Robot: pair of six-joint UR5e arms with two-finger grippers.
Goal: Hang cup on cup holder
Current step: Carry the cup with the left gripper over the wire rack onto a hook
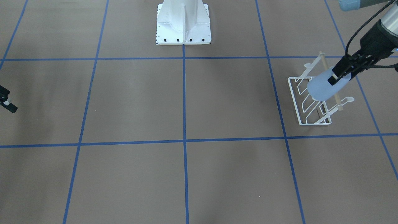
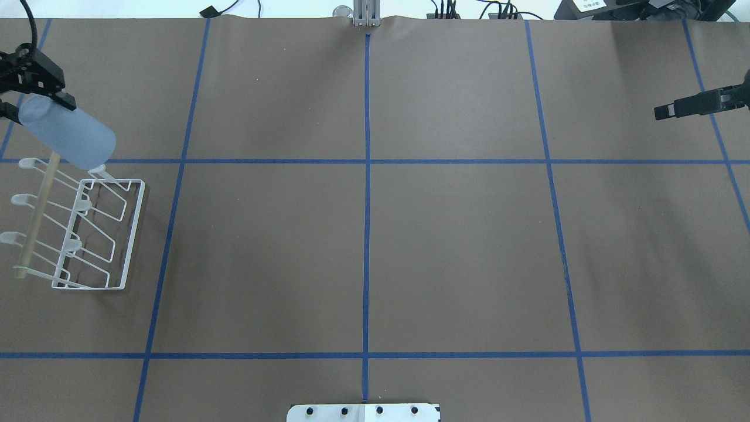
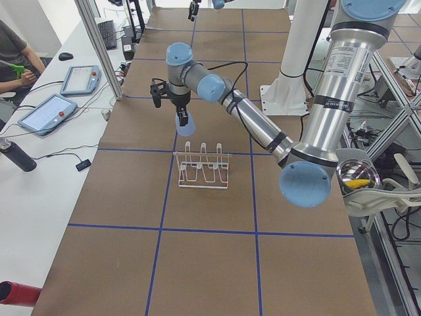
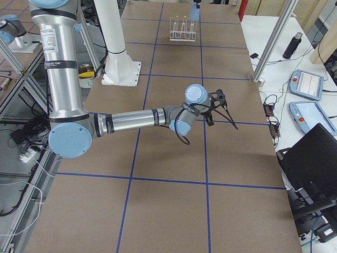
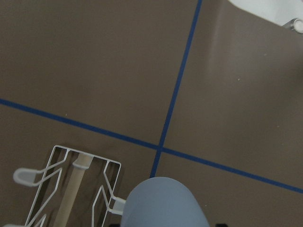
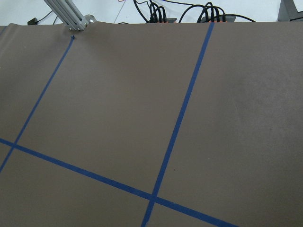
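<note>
Silver tubular arms (image 3: 342,79) with pale blue joint caps (image 3: 302,184), black wrist cables (image 1: 353,35), and a white pedestal (image 1: 183,28) with black screws (image 1: 178,40).

**Camera layout, six views.** Overhead: from behind the robot, facing forward and down over the worktop (image 2: 457,246). Front-facing: from across it, steeply down, with the robot's base (image 1: 183,28) at top. Two end views look along the worktop from afar. Two wrist views look down at it from close. The rack (image 2: 36,220) is shared by the overhead, front-facing, end and left wrist views.
</note>
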